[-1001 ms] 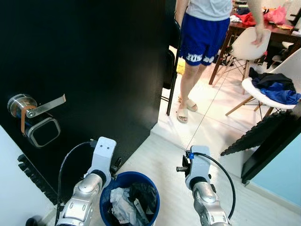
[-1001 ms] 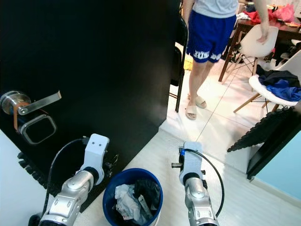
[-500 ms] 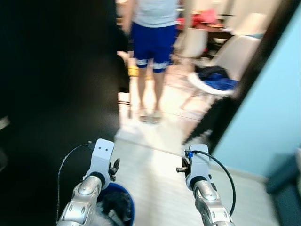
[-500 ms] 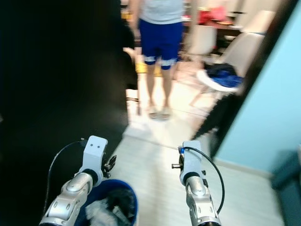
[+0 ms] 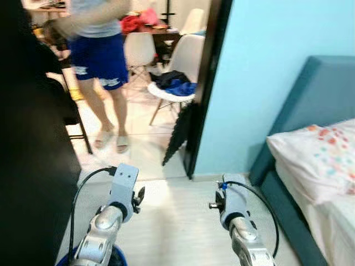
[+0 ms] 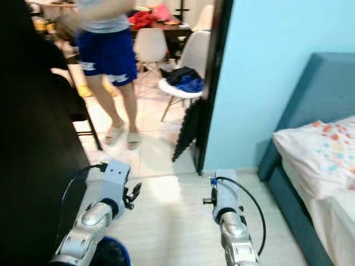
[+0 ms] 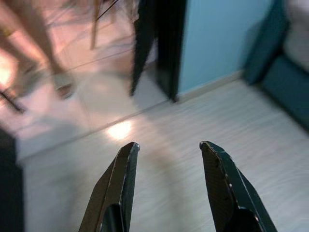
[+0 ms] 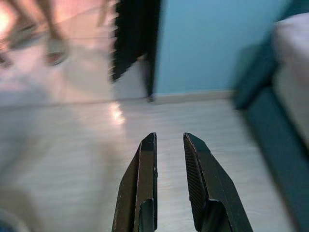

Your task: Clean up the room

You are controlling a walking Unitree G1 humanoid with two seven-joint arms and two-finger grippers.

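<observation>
Two arms reach forward and low over the pale floor [image 5: 177,221] in my head views, left arm [image 5: 108,221] bent slightly inward, right arm [image 5: 238,227] straight ahead. A sliver of the blue bin [image 5: 113,257] sits under the left arm. A person [image 5: 97,50] stands past the doorway; a bed [image 5: 316,160] lies to the right. Left wrist view: I see the left gripper [image 7: 166,147] over bare floor, fingers [image 7: 120,188] spread wide, holding nothing. Right wrist view: the right gripper [image 8: 169,137] has fingers [image 8: 145,183] narrowly parted, also holding nothing.
</observation>
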